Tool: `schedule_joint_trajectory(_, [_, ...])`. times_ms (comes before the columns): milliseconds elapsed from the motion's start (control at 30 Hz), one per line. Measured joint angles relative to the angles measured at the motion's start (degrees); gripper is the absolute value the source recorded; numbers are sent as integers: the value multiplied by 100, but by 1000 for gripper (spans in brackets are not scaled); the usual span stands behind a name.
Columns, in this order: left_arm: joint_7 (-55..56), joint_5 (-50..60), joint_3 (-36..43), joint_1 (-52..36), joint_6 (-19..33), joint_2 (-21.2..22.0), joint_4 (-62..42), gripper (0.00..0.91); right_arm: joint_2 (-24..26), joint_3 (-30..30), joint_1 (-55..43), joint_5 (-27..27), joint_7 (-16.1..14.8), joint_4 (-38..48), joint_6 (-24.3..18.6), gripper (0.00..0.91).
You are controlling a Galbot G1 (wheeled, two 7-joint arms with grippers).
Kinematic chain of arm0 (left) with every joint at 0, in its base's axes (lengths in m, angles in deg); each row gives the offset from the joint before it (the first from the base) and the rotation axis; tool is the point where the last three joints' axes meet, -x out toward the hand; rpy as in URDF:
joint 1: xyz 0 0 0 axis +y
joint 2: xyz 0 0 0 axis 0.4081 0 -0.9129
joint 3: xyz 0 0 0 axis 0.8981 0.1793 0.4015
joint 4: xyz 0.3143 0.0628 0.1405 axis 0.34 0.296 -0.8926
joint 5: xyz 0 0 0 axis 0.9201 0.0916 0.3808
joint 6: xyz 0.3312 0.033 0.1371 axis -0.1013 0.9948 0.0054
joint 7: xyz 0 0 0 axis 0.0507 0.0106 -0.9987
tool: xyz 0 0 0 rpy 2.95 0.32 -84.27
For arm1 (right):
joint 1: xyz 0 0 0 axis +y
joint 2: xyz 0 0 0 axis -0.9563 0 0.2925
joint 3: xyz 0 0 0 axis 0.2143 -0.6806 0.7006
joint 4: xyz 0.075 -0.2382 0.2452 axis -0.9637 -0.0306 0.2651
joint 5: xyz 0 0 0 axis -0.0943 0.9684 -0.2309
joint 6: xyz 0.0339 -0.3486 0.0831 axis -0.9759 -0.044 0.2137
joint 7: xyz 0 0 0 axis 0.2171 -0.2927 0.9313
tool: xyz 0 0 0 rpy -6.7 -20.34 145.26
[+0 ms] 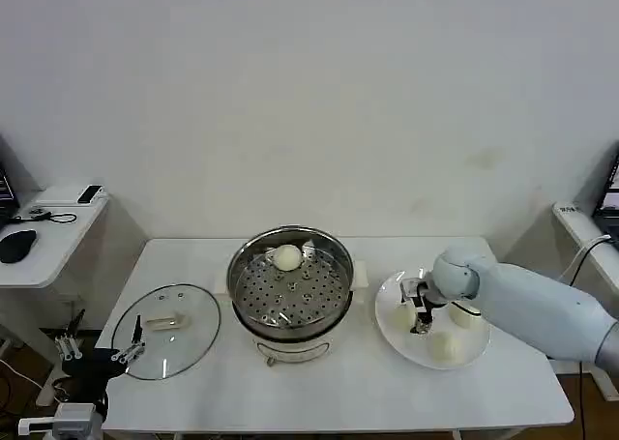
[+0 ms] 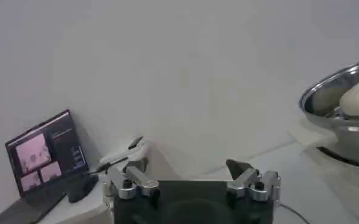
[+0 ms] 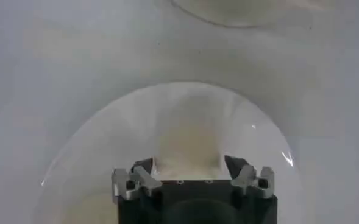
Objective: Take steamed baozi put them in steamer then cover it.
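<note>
White surface carries the round white plate where the right tool, spread open, is lowered over a smooth cream-white bun, which should be centred, then clenched gently.

The steamer is a shiny round steel pot on a cream base, standing open at the middle of the table, its holed tray bare but for one bun (smooth, round, cream-white) resting near the far rim. The same bun peeks above the pot's edge from the left wrist. Three more buns lie to the pot's right: one, another and a third. The lid, clear glass with a metal rim and pale handle, lies flat to the pot's left.
</note>
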Motion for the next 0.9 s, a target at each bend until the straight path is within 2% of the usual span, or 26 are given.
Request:
schedule_joint_trajectory(33, [2, 0, -2, 1, 0, 1, -2, 907, -14, 15, 0, 12, -5, 16, 3, 645])
schedule_joint_trajectory(267, [3, -1, -21, 10, 0, 9, 14, 907, -38, 31, -25, 39, -84, 56, 17, 584])
schedule_joint_trajectory(633, [7, -4, -41, 48, 0, 24, 72, 907, 135, 20, -304, -56, -192, -92, 31, 595])
schedule_joint_trajectory(900, [3, -8, 26, -30, 0, -5, 71, 907, 372, 105, -898, -373, -204, -404, 114, 605])
